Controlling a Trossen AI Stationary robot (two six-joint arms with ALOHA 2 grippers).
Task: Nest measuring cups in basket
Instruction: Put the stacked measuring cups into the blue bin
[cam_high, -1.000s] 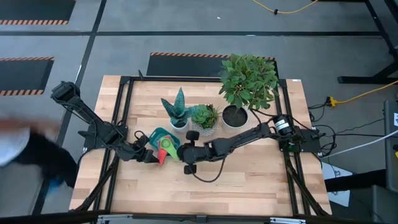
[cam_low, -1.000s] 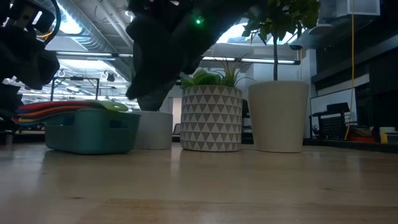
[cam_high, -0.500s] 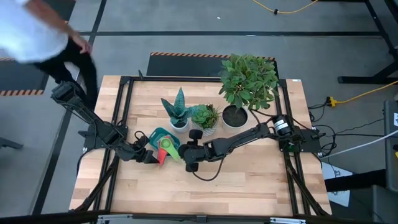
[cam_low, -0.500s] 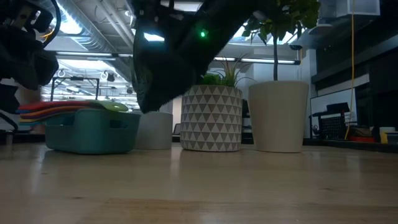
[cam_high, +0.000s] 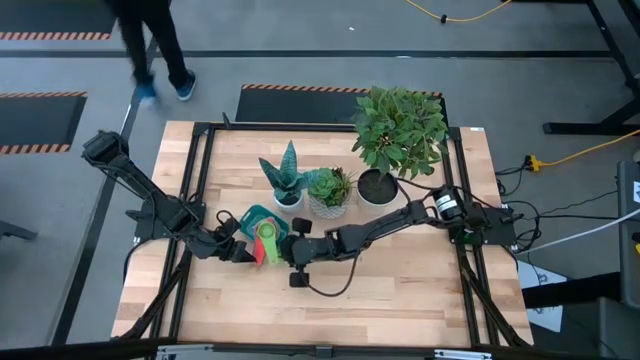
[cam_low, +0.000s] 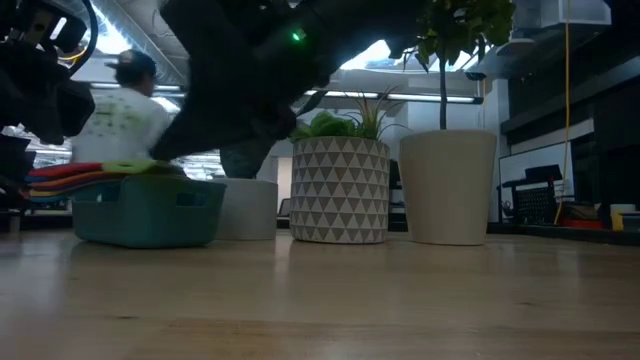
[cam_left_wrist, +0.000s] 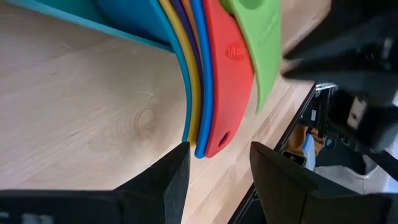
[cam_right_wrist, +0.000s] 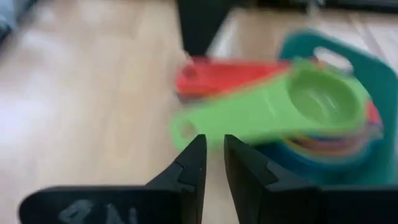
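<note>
While I watch from the overhead camera, the measuring cups (cam_high: 264, 243) sit stacked one inside another in the basket (cam_high: 252, 219), which stands near the middle of the tabletop (cam_high: 400, 290), a little toward its left edge. The green cup (cam_right_wrist: 323, 99) lies on top, its handle sticking out over the red handle (cam_right_wrist: 217, 73) below it and past the basket's rim.

My left gripper (cam_left_wrist: 214, 163) sits just beside the tips of the stacked handles, fingers apart and holding nothing. My right gripper (cam_right_wrist: 213, 163) is close to the green handle's end, its fingers nearly together with a narrow gap and nothing between them.

Behind the basket, toward the far edge, three potted plants (cam_high: 329, 186) stand in a row. A person (cam_high: 150, 40) is on the floor beyond the far left corner.
</note>
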